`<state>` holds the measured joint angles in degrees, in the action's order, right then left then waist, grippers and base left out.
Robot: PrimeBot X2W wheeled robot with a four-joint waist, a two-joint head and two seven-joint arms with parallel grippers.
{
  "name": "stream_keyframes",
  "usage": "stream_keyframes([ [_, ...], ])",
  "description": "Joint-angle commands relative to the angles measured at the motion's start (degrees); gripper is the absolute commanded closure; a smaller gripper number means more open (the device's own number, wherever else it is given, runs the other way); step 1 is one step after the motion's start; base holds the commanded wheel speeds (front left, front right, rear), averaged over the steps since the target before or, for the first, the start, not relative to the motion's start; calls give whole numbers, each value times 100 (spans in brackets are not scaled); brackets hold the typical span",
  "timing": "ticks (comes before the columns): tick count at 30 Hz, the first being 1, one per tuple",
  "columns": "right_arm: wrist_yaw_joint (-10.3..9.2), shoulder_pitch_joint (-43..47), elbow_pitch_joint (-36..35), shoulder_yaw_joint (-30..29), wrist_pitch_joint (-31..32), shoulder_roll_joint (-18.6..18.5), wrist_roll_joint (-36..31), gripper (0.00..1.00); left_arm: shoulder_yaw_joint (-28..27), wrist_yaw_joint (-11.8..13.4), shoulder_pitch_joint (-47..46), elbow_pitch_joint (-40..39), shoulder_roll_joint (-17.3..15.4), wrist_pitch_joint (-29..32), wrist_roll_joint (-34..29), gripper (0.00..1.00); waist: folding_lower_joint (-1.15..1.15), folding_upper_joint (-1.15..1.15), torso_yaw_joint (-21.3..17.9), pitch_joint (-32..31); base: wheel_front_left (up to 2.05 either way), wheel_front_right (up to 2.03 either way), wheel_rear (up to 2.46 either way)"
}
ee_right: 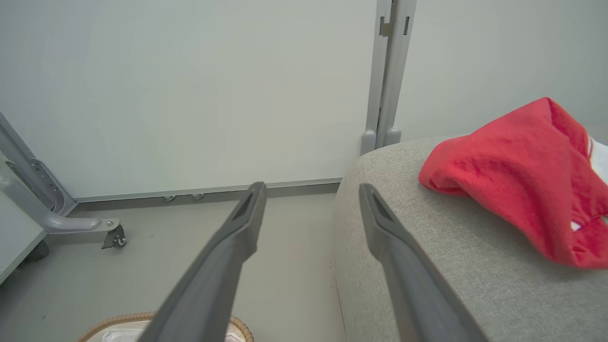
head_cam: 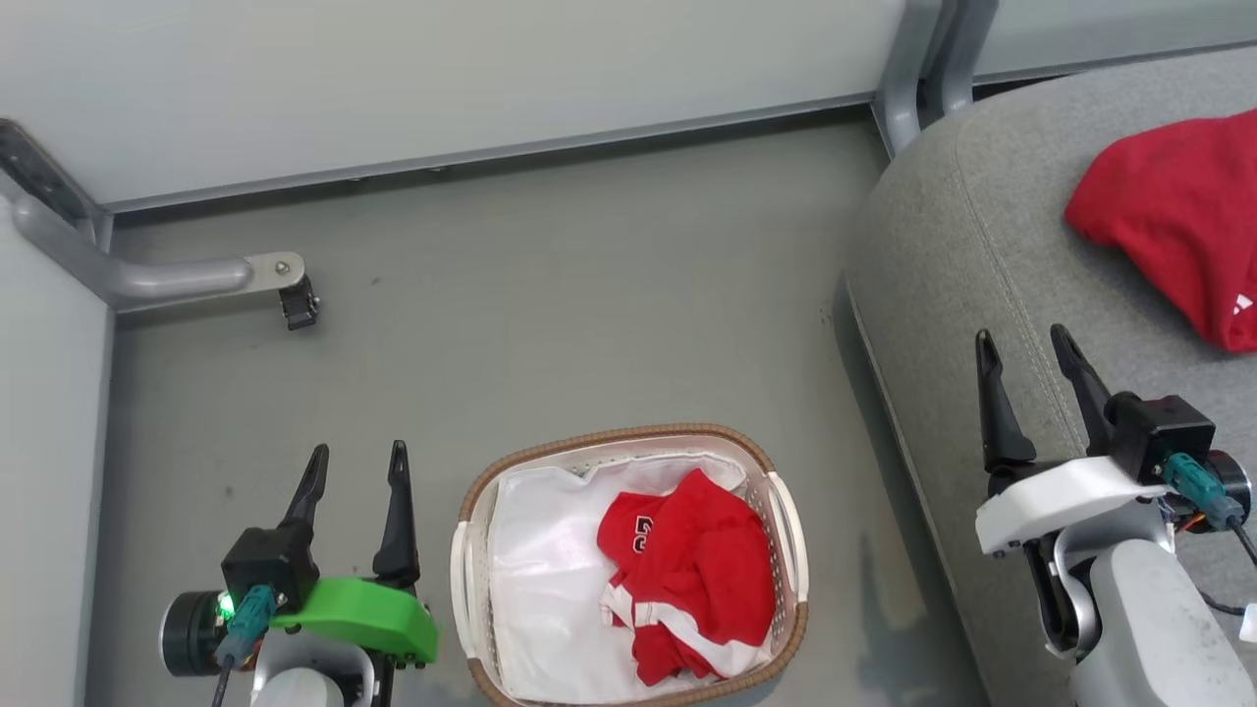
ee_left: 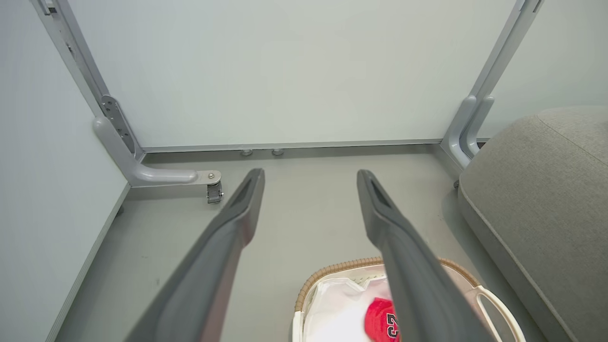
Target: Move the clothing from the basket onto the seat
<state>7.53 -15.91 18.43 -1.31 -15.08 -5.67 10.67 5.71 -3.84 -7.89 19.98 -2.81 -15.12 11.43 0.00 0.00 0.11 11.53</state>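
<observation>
Left tool (head_cam: 358,449) & right tool (head_cam: 1020,334) both spread wide, empty. Red garment (head_cam: 1178,216) on seat (head_cam: 943,255), far right; striped garment (head_cam: 697,579) in basket (head_cam: 628,434), near centre. Risk: a deep pinch could snag white liner (head_cam: 540,589) and lift the basket.

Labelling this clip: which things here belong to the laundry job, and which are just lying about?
Job: striped garment, in the basket; red garment, on the seat; left gripper and right gripper, both open.
Lying about: white liner; caster foot; wall panel.
</observation>
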Motion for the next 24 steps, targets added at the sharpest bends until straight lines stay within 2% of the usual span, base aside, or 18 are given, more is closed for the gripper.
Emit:
stream_keyframes([
  [1,-8,172,3,-2,-11,36,-26,0,-34,-3,161,25,-16,-4,-17,0,0,0,211,-303,0,0,0],
  [13,-8,833,146,218,-11,188,50,0,-291,-161,739,68,-18,-3,212,0,0,0,190,-850,0,0,0],
  [24,-8,1000,194,309,-10,235,82,0,-275,-211,899,128,-18,-3,334,0,0,0,125,-972,0,0,0],
])
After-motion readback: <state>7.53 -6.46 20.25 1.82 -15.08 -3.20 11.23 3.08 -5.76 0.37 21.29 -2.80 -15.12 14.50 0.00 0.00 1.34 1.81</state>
